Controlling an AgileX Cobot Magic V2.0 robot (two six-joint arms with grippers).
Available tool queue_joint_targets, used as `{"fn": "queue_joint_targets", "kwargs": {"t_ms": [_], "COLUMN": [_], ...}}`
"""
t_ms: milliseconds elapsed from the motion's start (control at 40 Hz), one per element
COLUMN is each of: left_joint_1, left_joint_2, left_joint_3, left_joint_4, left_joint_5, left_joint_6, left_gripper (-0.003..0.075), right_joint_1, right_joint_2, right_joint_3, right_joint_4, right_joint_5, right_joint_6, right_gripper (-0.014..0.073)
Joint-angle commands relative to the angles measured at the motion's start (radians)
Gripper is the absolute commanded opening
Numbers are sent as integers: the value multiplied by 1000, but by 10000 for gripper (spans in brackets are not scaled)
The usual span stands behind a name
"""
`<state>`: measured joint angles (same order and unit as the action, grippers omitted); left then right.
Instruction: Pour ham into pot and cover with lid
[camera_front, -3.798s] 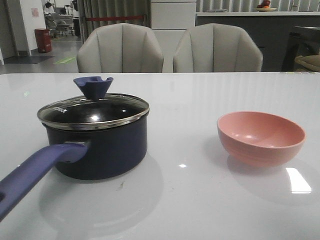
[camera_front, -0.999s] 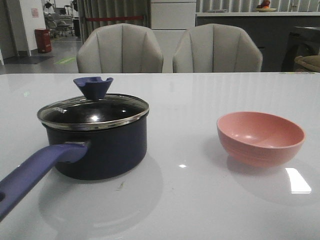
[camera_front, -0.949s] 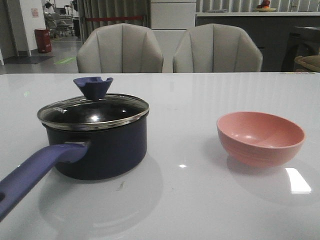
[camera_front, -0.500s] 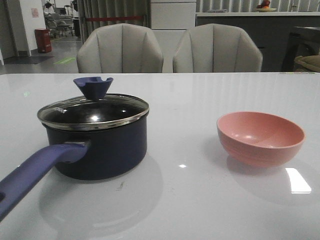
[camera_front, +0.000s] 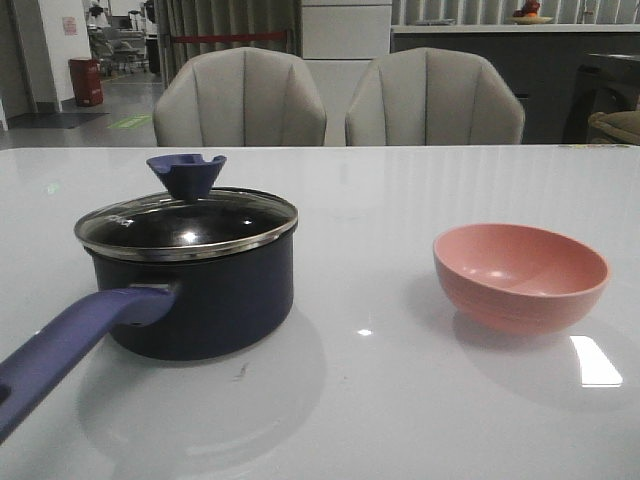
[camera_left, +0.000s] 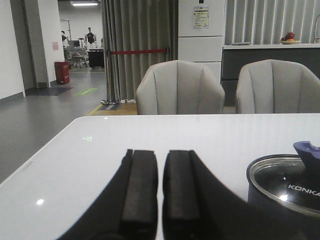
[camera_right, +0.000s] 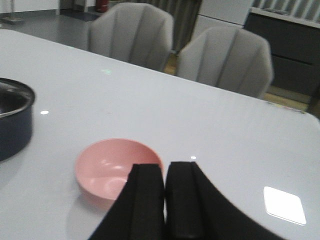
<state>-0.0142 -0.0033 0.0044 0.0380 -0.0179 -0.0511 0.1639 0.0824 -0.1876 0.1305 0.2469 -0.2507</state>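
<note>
The pot (camera_front: 195, 290) stood on the left part of the desk (camera_front: 380, 400) with its glass lid (camera_front: 187, 222) seated flat on the rim, blue knob (camera_front: 186, 172) upright on top. Well apart to the right sat the pink bowl (camera_front: 521, 275), and what showed of its inside held no ham; none lay on the desk either. Through the dark glass the pot's contents could not be made out.

So the covered pot and bare bowl matched what the task would leave behind, though the same layout would also fit a lidded pot waiting for ham that had not been brought.

The left hand (camera_left: 160, 197) hovered near the pot, clenched on nothing, its pads nearly together. The right hand (camera_right: 164, 200) hung just beside the bowl, likewise clenched and holding nothing.
</note>
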Motion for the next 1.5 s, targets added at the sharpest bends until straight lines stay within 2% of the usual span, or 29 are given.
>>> {"fn": "queue_joint_targets", "kwargs": {"t_ms": [0, 275, 425, 1474], "left_joint_1": [1, 1, 1, 1], "left_joint_2": [7, 7, 7, 7], "left_joint_3": [21, 21, 21, 21], "left_joint_4": [-10, -10, -10, -10], "left_joint_5": [-80, -80, -80, -80], "left_joint_6": [-4, -4, -4, -4], "left_gripper": [133, 133, 133, 133], "right_joint_1": [-60, -76, -76, -76], "right_joint_2": [-33, -112, -112, -112], "right_joint_3": [11, 206, 209, 209], "right_joint_4": [-84, -130, -177, -177], "right_joint_5": [-94, -293, -288, -288], "right_joint_6": [87, 223, 319, 321], "right_gripper": [182, 182, 182, 182]}}
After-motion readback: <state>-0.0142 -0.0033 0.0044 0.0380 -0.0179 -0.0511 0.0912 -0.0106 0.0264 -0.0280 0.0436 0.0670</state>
